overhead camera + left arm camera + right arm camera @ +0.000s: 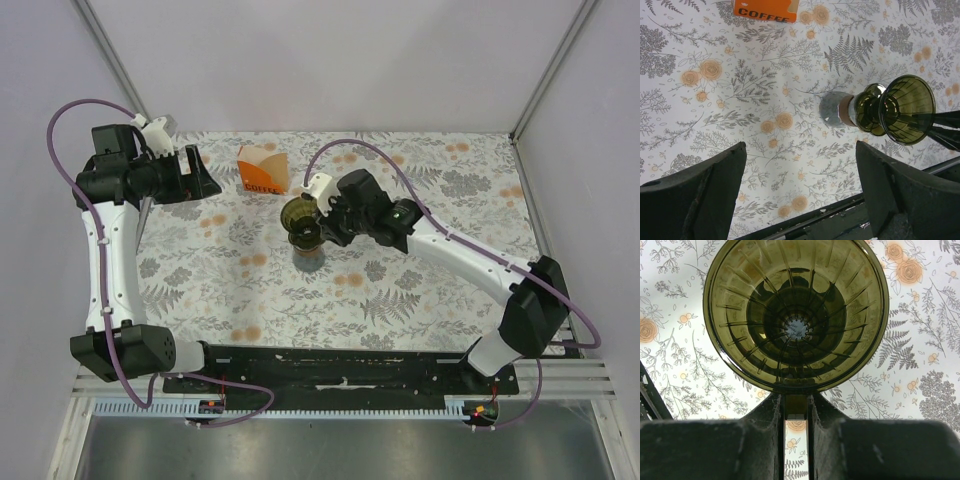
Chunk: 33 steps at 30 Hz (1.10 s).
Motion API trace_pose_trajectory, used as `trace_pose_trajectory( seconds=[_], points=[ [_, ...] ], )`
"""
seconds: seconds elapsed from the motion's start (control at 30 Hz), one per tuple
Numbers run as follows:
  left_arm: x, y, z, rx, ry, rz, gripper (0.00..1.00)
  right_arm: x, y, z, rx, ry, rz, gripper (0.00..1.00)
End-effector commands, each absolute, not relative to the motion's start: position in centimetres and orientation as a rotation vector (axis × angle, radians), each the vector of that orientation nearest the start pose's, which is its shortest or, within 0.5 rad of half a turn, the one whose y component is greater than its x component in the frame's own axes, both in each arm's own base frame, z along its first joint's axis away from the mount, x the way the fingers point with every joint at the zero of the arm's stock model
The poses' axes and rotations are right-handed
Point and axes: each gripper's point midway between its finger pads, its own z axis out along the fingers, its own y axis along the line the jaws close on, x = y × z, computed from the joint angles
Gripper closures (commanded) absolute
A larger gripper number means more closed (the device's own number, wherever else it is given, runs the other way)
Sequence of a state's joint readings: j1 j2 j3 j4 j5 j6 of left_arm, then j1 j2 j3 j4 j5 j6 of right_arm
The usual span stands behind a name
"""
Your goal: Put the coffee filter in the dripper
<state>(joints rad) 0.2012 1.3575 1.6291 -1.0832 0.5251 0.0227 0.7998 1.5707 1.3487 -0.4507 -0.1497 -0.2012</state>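
The floral worktop (pixel 430 290) fills the middle of the top view. The right arm reaches from lower right to centre, its claw (pixel 322 213) clenched on the side handle of the smoky-green dripper (pixel 298 214). At upper left, the left claw (pixel 195 172) is released, fingers wide apart. An orange-and-white coffee carton (pixel 262 170) stands between the two claws.

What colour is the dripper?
The dripper is a dark, translucent olive green; the right wrist view shows it best.
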Motion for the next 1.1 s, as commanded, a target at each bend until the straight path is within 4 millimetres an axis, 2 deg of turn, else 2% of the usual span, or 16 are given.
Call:
trace_pose_trajectory(
  seconds=[0.0, 0.27, 0.3, 0.43, 0.6, 0.7, 0.8, 0.87, 0.97, 1.03, 1.07],
  points=[
    [32.1, -2.2, 31.2, 0.093, 2.245, -0.472, 0.05, 30.1, 34.1, 20.5, -1.140, 1.919, 0.547, 1.00],
    [31.9, -2.1, 31.1, 0.106, 2.246, -0.461, 0.05, 30.6, 34.0, 20.0, -1.119, 1.943, 0.565, 1.00],
    [32.0, -2.1, 31.0, 0.113, 2.247, -0.461, 0.04, 30.5, 34.0, 19.9, -1.121, 1.946, 0.571, 0.96],
    [32.1, -2.0, 30.1, 0.131, 2.262, -0.459, 0.04, 30.0, 34.0, 20.4, -1.144, 1.933, 0.594, 0.62],
    [33.3, -1.5, 29.2, 0.149, 2.254, -0.412, 0.04, 29.6, 33.5, 23.7, -1.131, 1.867, 0.587, 0.32],
    [35.3, -1.2, 29.2, 0.188, 2.233, -0.326, 0.04, 29.6, 33.0, 25.7, -1.122, 1.831, 0.570, 0.16],
    [38.6, -0.7, 28.5, 0.208, 2.239, -0.207, 0.07, 29.3, 32.3, 27.8, -1.110, 1.796, 0.554, 0.02],
    [41.1, -0.9, 27.9, 0.224, 2.252, -0.148, 0.13, 29.0, 31.5, 29.3, -1.088, 1.765, 0.539, 0.02],
    [45.1, -1.6, 26.8, 0.238, 2.267, -0.111, 0.14, 29.1, 30.2, 30.5, -1.042, 1.748, 0.500, 0.02],
    [48.0, -1.2, 25.5, 0.221, 2.289, -0.080, 0.14, 29.4, 29.1, 30.8, -1.006, 1.756, 0.460, 0.02],
    [49.1, -2.7, 25.1, 0.252, 2.289, -0.083, 0.14, 29.7, 28.5, 30.8, -0.986, 1.764, 0.436, 0.02]
  ],
)
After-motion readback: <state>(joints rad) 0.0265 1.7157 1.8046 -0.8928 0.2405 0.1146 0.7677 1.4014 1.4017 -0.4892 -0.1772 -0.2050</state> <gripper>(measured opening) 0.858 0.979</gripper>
